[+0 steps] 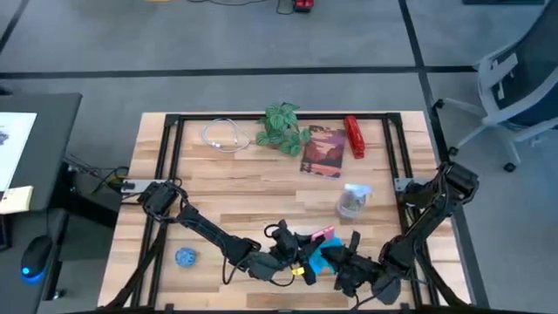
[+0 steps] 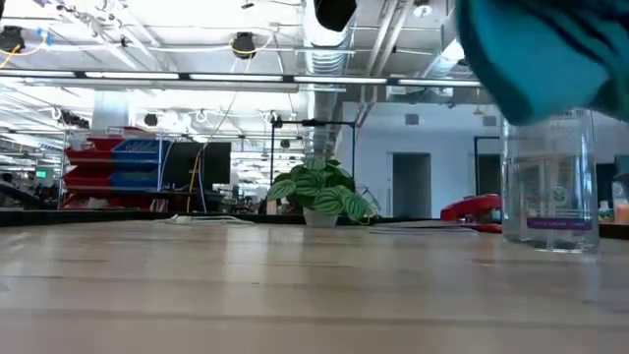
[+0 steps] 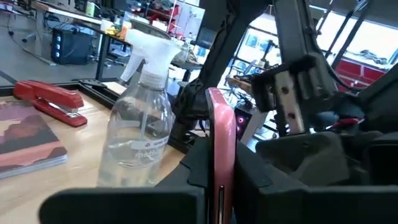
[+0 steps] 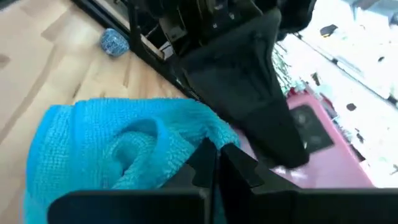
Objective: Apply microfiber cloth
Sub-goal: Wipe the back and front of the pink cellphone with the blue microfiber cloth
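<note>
Microfiber cloth: nearest my right wrist camera, a bunched sky-blue fold pinched in the right gripper's fingers, lifted off the table; it also fills the upper corner of the low view, and from above it sits near the 6 o'clock edge, just right of centre.
Blue patterned ball: I see it at about 7 o'clock on the table, well apart from both grippers.
Left gripper: near 6 o'clock, fingers closed on the front and back of a pink-cased phone, held on edge above the wood.
Pink-cased phone: upright between the left fingers, its pink edge toward my left wrist camera; from the right wrist camera its pink back with the dark camera patch lies just beside the cloth.
Right gripper: at 5 o'clock, just right of the left one, fingers clamped nearly together on the cloth.
Cable: white, looped, at 11 o'clock.
Plant: small, leafy, at 12 o'clock.
Book: just right of the plant.
Red stapler: at 1 o'clock, beside the book.
Spray bottle: clear, at about 3 o'clock from centre, between the book and the grippers.
</note>
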You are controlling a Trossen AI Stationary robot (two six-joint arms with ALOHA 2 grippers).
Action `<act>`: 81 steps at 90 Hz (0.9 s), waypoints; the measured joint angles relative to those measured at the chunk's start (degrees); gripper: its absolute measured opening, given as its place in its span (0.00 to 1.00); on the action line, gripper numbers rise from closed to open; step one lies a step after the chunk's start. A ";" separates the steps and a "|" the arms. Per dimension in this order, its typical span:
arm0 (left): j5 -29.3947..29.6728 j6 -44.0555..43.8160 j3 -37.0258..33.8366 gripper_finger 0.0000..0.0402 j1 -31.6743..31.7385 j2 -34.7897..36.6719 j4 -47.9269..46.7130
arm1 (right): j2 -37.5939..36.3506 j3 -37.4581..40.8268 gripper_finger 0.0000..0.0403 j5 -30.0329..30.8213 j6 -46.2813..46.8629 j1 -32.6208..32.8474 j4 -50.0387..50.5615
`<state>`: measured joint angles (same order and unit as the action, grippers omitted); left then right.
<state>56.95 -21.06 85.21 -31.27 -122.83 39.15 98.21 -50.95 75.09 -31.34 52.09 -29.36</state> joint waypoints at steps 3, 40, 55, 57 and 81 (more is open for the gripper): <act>0.11 0.02 0.00 0.02 0.00 0.00 -0.26 | 0.00 -0.03 0.00 -0.62 0.63 -0.34 0.61; 0.76 1.09 -0.11 0.02 -0.04 -0.12 -0.75 | -0.12 -0.07 0.00 -0.35 21.74 1.18 23.95; 0.11 0.32 -0.02 0.02 -0.15 0.04 -0.54 | -4.12 -0.03 0.00 7.19 8.64 1.55 17.40; 0.00 0.15 -0.02 0.02 -0.15 0.04 -0.58 | -4.70 -0.03 0.00 7.64 7.52 1.45 17.14; 0.10 0.11 0.02 0.03 -0.07 0.17 -0.92 | -8.15 -0.03 0.00 6.95 9.35 0.27 19.70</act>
<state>57.05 -20.95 85.23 -31.33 -122.66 38.22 90.06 -50.98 82.03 -21.99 52.36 -9.66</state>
